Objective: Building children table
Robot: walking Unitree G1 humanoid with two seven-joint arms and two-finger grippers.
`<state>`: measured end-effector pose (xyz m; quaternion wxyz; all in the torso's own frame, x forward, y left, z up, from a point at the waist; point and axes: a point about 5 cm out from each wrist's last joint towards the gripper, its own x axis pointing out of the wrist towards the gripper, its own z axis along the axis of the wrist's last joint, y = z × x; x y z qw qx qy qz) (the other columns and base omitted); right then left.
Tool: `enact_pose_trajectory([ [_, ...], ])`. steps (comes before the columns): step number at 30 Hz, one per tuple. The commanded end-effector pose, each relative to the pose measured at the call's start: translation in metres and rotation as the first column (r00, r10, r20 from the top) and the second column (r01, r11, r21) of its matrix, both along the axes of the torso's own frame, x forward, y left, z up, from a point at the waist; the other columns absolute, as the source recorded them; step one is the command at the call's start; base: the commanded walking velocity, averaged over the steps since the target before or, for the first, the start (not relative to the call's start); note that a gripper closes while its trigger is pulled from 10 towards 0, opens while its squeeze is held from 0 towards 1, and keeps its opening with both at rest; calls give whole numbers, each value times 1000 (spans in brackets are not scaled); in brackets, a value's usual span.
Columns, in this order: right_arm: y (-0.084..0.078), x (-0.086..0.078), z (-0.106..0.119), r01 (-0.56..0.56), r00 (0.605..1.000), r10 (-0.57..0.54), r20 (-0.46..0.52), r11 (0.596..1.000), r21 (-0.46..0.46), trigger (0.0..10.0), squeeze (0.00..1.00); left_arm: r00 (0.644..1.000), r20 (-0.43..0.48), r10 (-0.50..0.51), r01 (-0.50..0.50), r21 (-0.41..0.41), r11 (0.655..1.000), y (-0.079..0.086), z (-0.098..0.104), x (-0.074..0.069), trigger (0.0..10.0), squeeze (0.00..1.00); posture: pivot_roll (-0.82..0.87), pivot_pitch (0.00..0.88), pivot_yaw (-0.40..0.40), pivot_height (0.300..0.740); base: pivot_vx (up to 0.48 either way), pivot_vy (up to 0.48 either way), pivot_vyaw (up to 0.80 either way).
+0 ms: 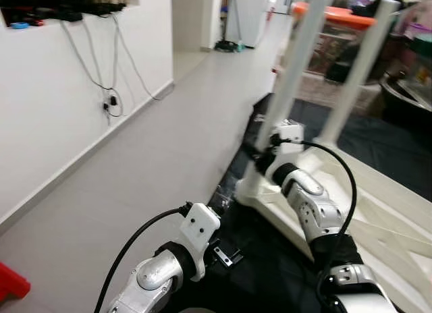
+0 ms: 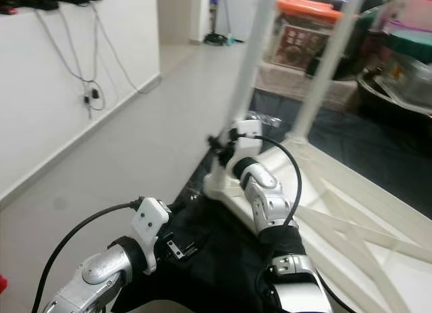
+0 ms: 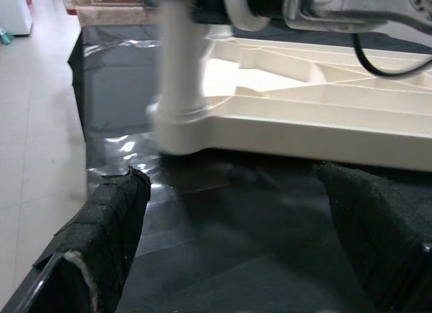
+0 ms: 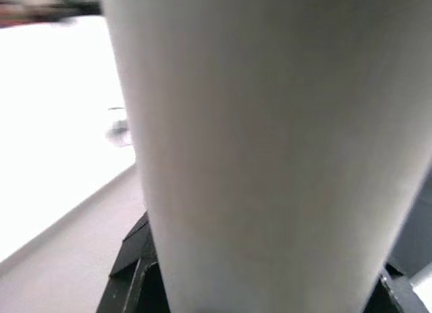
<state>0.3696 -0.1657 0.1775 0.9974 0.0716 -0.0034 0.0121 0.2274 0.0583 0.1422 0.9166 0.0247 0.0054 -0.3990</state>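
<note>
A white plastic children's table (image 1: 378, 212), flipped upside down, lies on a black plastic sheet (image 1: 270, 259) across the right half of the head views, its ribbed underside facing up. Two round white legs already stand in their corner sockets: the near leg (image 1: 290, 90) rises through the centre of the frame, and a far leg (image 1: 358, 70) stands to its right in the upper right.

The right gripper (image 1: 266, 151), at mid-frame, sits against the near leg low on its shaft, just above the socket. In the right wrist view the leg is pressed up close with a black finger edge on either side, so the fingers appear closed around it, though the blur makes firm contact hard to confirm.

The left gripper (image 3: 229, 245) hovers low over the black sheet in the lower centre of the head views, fingers spread wide and empty, facing the table's corner.

The table looks light, stiff and smooth, so likely slippery. The leg is best held low near its socket, where a push or twist seats it without levering; the tabletop is best taken by its thick rim or a rib.

A white wall (image 1: 40, 124) with dangling cables (image 1: 101, 70) fills the upper left, above pale floor tiles (image 1: 169, 137).
</note>
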Motion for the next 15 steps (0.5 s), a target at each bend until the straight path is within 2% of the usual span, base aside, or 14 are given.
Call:
enact_pose_trajectory([
  [1,-39,-15,-4,395,918,-395,-18,918,35,0,0,1000,2,-5,5,12,1000,-1,-1,0,10000,0,197,0,-106,740,0,0,0],
  [2,-39,-15,-4,395,918,-395,-18,918,35,0,0,1000,2,-5,5,12,1000,-1,-1,0,10000,0,197,0,-106,740,0,0,0],
  [4,-43,-27,-11,545,838,-542,-62,836,64,0,0,1000,3,-7,7,12,1000,-1,-1,0,10000,0,198,0,-105,740,0,0,0],
  [5,-43,-27,-11,545,838,-542,-62,836,64,0,0,1000,3,-7,7,12,1000,-1,-1,0,10000,0,198,0,-105,740,0,0,0],
  [6,-36,-32,-15,598,802,-590,-93,795,101,0,0,1000,3,-7,7,11,1000,-1,-1,0,10000,0,197,0,-106,740,0,0,0],
  [9,-27,-31,-16,587,809,-579,-103,801,116,0,0,1000,4,-8,8,11,1000,-1,-1,0,10000,0,197,0,-106,740,0,0,0],
  [10,-19,-29,-16,566,824,-556,-107,814,131,10000,0,1000,4,-8,8,11,1000,-1,0,0,10000,0,197,0,-106,740,0,0,0],
  [11,-11,-26,-15,530,848,-522,-93,839,125,10000,0,1000,4,-8,8,11,1000,-1,0,1,10000,0,198,0,-107,740,0,0,0],
  [12,-11,-26,-15,530,848,-522,-93,839,125,10000,0,1000,4,-8,8,11,1000,-1,0,1,10000,0,198,0,-107,740,0,0,0],
  [13,-4,-22,-15,478,878,-472,-77,868,133,10000,1000,1000,5,-9,9,12,1000,-1,0,1,10000,0,198,0,-107,740,0,0,0],
  [15,4,-19,-12,431,902,-429,-47,893,127,10000,1000,1000,6,-10,10,12,1000,-2,0,1,10000,0,199,0,-107,740,0,0,0],
])
